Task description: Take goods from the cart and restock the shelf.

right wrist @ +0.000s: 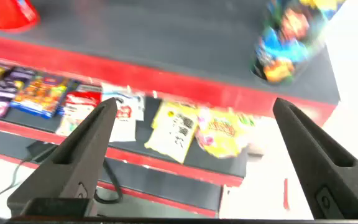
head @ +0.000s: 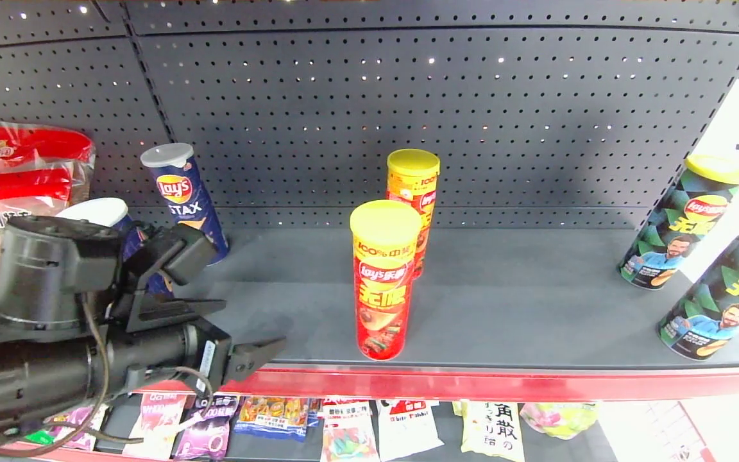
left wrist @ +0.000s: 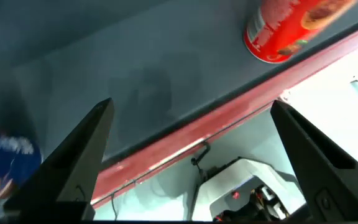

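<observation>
Our left gripper (left wrist: 192, 106) spread wide and empty at the front of the dark grey metal shelf (head: 504, 301), red crisp tube with yellow plastic lid (head: 383, 282) near on its right, upright, long axis vertical, lid up, our right gripper (right wrist: 196, 102) equally wide, empty.

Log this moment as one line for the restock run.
left gripper open, empty, at shelf edge | right gripper open, empty, facing shelf edge | red can upright near shelf edge

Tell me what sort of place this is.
Most likely a shop aisle: a dark grey metal shelf with pegboard back and red front edge, tall red crisp tubes with yellow lids standing on it, and flat snack packets on the tier below.
</observation>
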Motion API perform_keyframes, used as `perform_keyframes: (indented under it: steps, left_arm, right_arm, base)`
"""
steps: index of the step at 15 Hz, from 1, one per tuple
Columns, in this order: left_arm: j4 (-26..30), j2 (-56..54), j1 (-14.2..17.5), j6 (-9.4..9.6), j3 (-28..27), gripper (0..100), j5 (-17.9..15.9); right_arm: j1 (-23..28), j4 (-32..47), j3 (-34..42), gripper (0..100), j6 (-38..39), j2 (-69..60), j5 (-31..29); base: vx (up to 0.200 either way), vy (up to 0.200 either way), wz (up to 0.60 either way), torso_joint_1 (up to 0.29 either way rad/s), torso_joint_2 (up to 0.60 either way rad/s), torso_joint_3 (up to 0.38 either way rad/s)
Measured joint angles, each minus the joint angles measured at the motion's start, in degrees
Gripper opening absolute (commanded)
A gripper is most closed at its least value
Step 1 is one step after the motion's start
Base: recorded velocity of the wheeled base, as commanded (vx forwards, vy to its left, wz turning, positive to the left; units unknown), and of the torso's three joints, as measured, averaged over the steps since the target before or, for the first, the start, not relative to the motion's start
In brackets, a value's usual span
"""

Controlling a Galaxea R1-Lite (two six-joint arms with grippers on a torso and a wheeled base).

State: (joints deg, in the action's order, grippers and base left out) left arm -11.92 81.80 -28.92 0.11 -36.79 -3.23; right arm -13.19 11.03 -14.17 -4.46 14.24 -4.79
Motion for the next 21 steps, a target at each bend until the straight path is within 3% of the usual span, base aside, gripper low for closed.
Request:
perform_keyframes:
  steps: [7,21]
  left_arm:
    - [0.0,13.6,-3.6,0.07,-11.1,100,3.0]
    - [-0.1,21.5,-5.2,0.07,-17.7,100,3.3]
  right_arm:
    - [1.1,3.4,1.0,100,0.8,-8.5,-0.8]
    - [1.1,3.3,3.0,100,1.4,-9.0,-0.9]
  base:
    - [0.0,0.0,0.0,0.0,0.0,0.0]
    - [0.0,0.0,0.0,0.0,0.0,0.0]
